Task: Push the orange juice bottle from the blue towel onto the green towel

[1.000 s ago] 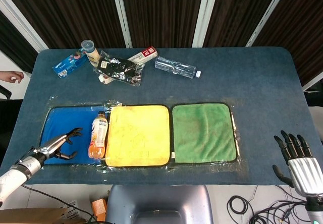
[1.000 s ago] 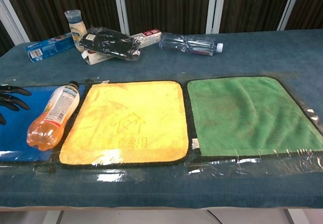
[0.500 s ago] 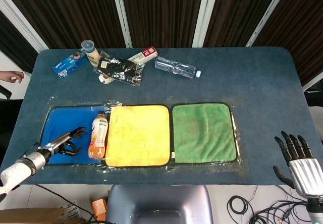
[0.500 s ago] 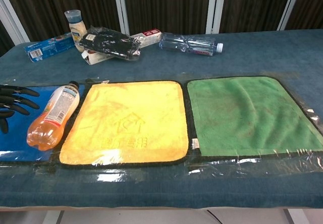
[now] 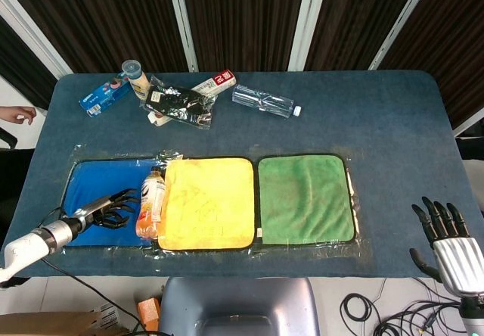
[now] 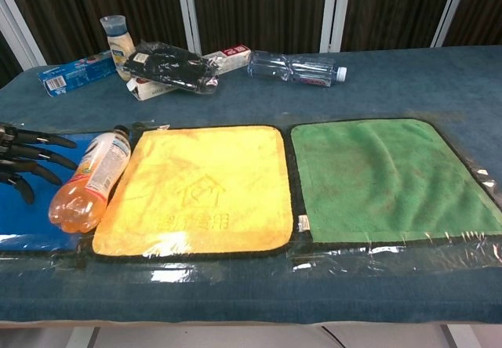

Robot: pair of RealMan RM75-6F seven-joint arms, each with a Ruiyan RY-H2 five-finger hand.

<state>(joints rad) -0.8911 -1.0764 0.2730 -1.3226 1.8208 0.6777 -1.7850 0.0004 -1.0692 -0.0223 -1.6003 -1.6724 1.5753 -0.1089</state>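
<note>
The orange juice bottle (image 5: 149, 202) lies on its side at the seam between the blue towel (image 5: 94, 185) and the yellow towel (image 5: 208, 202), cap pointing away from me. My left hand (image 5: 112, 209) reaches over the blue towel with its fingers spread, the fingertips (image 6: 63, 158) against the left side of the bottle (image 6: 90, 182). It holds nothing. The green towel (image 5: 305, 198) lies bare to the right of the yellow one. My right hand (image 5: 446, 238) hovers off the table's near right corner, fingers apart and empty.
At the back of the table lie a clear water bottle (image 5: 263, 101), a toothpaste box (image 5: 214, 83), a black foil bag (image 5: 179, 103), a blue box (image 5: 100, 98) and a small capped bottle (image 5: 135, 76). A person's hand (image 5: 17, 114) shows at the far left.
My left hand has moved right across the blue towel to the bottle. The bottle has shifted right, its right side now overlapping the yellow towel's edge. The right hand has stayed put.
</note>
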